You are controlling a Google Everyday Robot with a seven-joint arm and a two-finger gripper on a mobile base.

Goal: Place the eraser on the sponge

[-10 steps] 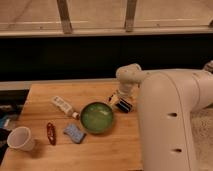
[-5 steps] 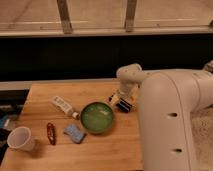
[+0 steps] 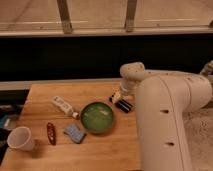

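Observation:
The eraser (image 3: 123, 104), a small black block with white stripes, lies on the wooden table (image 3: 55, 155) just right of the green bowl. My gripper (image 3: 118, 97) is right over the eraser's left end, reaching down from the white arm (image 3: 160, 100). The sponge (image 3: 75, 133), a small blue pad, lies at the bowl's lower left, well apart from the eraser and the gripper.
A green bowl (image 3: 97, 117) sits mid-table. A white tube (image 3: 63, 105) lies to its upper left, a red-brown oblong item (image 3: 50, 133) left of the sponge, and a white cup (image 3: 21, 139) near the front left corner. The arm's bulk covers the table's right side.

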